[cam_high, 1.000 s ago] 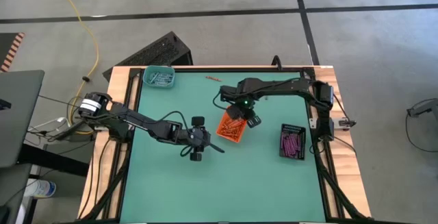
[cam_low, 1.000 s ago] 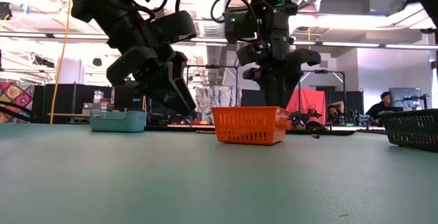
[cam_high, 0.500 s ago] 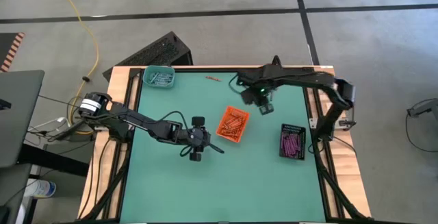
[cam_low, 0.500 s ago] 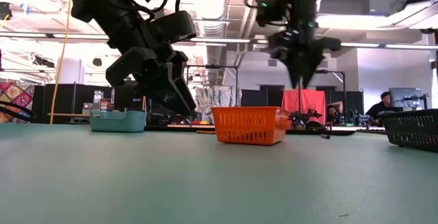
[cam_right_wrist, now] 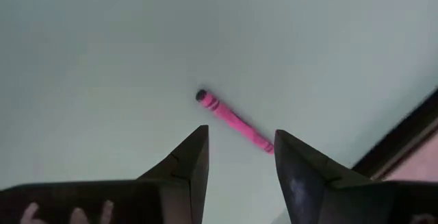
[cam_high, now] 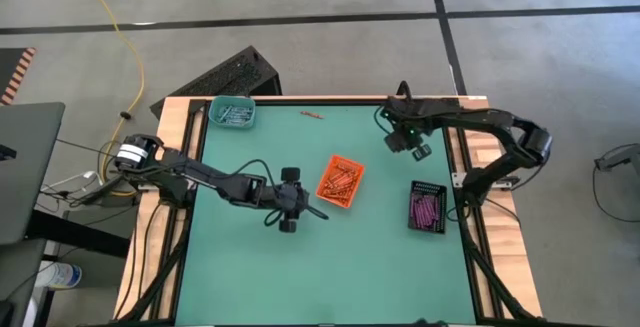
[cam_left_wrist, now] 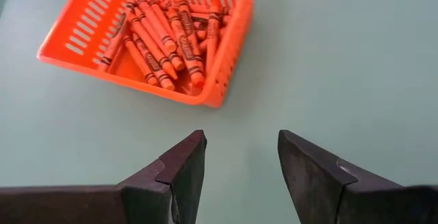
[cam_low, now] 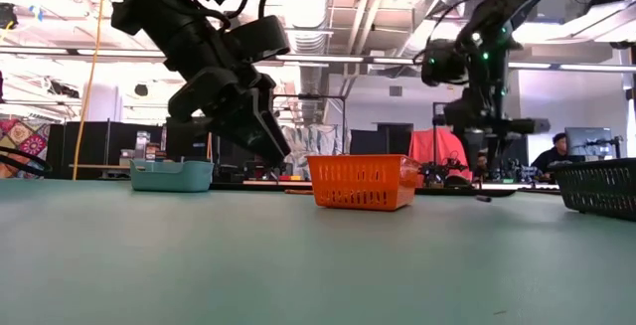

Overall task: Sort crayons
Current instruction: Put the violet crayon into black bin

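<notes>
Green worktop point(cam_high: 250, 257), three colour trays spread out. Right hand point(cam_right_wrist: 236, 157) unclenched, empty, poised over stray pink crayon point(cam_right_wrist: 233, 122) near far right edge, likely lining up pick. Left hand point(cam_left_wrist: 236, 157) released, empty, waiting beside orange tray point(cam_left_wrist: 226, 66) holding orange crayons point(cam_left_wrist: 164, 35).

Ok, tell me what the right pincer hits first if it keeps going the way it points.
Most likely the pink crayon lying loose on the green table. The right pincer is open with the crayon just ahead of its gap, though depth is hard to judge.
</notes>
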`<move>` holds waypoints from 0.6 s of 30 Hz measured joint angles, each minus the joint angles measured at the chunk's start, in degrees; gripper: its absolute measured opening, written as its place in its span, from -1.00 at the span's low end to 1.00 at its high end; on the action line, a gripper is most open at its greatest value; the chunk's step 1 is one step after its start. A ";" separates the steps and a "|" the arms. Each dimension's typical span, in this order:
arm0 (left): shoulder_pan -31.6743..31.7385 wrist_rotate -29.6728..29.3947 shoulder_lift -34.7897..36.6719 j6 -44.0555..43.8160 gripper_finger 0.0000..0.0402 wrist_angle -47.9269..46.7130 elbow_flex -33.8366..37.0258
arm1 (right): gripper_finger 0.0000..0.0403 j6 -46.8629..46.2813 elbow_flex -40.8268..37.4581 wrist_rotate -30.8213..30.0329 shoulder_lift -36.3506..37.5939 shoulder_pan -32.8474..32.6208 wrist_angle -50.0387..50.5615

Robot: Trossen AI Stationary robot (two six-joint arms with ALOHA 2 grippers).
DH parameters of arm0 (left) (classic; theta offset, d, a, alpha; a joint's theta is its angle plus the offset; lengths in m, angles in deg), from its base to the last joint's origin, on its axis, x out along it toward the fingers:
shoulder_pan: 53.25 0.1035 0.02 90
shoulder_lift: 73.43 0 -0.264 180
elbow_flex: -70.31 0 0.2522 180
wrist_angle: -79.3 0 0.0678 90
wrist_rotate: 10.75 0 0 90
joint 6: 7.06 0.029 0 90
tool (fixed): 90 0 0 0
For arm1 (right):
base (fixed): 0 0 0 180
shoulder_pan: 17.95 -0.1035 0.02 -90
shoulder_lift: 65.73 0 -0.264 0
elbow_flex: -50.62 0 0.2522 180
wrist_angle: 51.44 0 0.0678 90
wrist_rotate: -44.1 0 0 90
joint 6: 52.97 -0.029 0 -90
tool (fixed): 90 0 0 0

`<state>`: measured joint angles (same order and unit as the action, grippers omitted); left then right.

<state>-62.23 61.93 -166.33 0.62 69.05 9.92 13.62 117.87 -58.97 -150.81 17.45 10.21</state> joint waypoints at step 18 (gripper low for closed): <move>0.61 0.44 0.00 -1.70 -0.14 0.81 0.00 | -0.22 11.14 -5.72 -5.17 -4.24 6.75 -11.90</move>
<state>-61.61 62.37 -166.33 -1.08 69.85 9.92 24.77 112.15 -64.14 -155.05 24.19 -1.68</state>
